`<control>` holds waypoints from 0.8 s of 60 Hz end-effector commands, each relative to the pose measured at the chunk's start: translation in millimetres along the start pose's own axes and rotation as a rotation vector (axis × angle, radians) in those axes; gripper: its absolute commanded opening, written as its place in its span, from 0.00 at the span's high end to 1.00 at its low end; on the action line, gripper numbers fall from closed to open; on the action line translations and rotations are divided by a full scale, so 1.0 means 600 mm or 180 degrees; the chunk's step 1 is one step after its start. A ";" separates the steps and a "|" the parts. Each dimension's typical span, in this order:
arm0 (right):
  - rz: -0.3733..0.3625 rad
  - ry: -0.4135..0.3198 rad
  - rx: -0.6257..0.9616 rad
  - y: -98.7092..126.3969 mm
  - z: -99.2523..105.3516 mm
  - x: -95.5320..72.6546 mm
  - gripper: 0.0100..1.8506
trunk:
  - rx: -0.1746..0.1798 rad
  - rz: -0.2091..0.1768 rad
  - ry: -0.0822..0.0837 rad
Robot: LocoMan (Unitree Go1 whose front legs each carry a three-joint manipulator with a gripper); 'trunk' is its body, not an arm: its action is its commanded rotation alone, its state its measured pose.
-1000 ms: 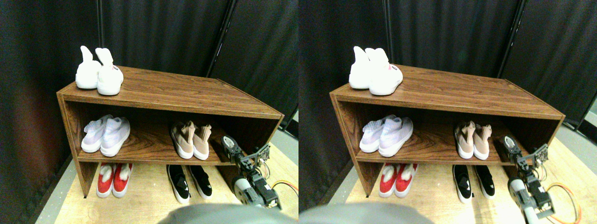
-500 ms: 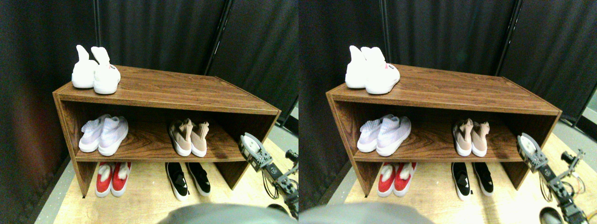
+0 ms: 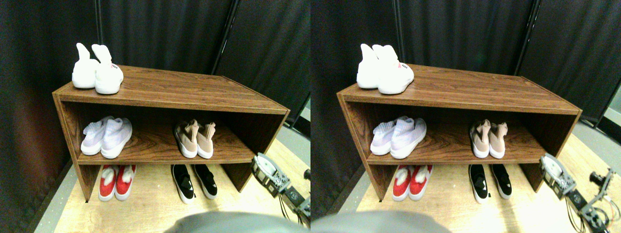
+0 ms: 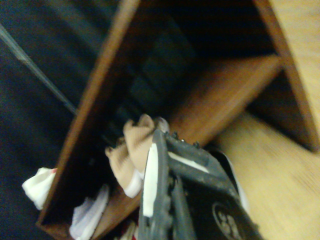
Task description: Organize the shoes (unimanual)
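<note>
Stereo pair view gives me the wooden shoe rack (image 3: 165, 90) square ahead, and the shoes (image 3: 195, 139), the beige-tan knit pair with white soles, stand side by side on its middle shelf (image 3: 155, 148), right of centre, toes toward me, the two touching or very nearly so. On the same shelf, well to the left, I see a pale lilac-white pair (image 3: 106, 137). An all-white high-collared pair (image 3: 96, 73) sits on the top board at its left end. On the floor under the rack there is a red pair (image 3: 116, 175) at left and a black pair (image 3: 194, 180) right of it. My right gripper (image 3: 267, 170) hangs outside the rack, low at the right, off the front corner of the side panel and well apart from the beige pair. I cannot tell from either view whether its jaws are parted or closed. In the wrist view, blurred, the dark jaw frame fills the lower part, and the beige shoes (image 4: 131, 152) show just past it on the shelf.
</note>
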 end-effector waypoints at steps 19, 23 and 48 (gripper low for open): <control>-0.0353 -0.0145 0.0201 -0.189 -0.061 0.020 0.97 | -0.0024 0.0075 0.0341; -0.0450 -0.0229 0.0210 -0.199 -0.061 0.025 0.97 | -0.0028 0.0075 0.0346; -0.0701 -0.0542 0.0366 -0.259 -0.047 0.077 0.97 | -0.0022 0.0051 0.0354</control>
